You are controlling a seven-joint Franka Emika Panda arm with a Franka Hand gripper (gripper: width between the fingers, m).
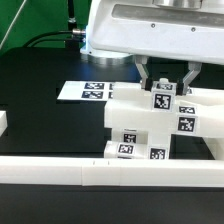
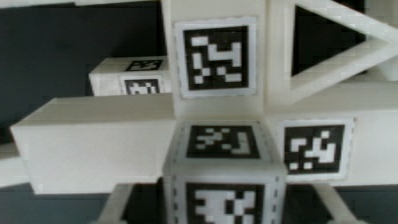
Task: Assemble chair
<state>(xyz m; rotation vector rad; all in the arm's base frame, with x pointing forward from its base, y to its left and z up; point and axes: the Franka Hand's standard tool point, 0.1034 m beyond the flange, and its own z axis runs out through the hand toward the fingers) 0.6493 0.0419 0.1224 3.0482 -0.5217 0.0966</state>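
Between the two dark fingers point(image 1: 161, 82), which come down from the white arm body, sits a small tagged white block point(image 1: 161, 98) at the top of the chair point(image 1: 150, 128). The fingers are drawn close and pinch this block from either side; their tips reach its upper edges. Below the fingers the chair parts stack up as chunky white pieces: a tall block bearing tags on its front face, a horizontal post point(image 1: 205, 108) running out toward the exterior view's right, and a lower slab resting on the black table point(image 1: 40, 75). Just in front of the chair, further below the fingers, a long plain white rail point(image 1: 60, 170) crosses the table edge. Beyond the fingers and toward the exterior view's left, the marker board point(image 1: 85, 91) lies flat on the table, close to the chair's side; whether it touches cannot be told.

From the wrist view the chair fills nearly everything: a large tag point(image 2: 215, 55) on an upright part, smaller tags lower down, and angled white bars at one side. The fingers themselves show at the bottom edge there, on either side of the tagged block.
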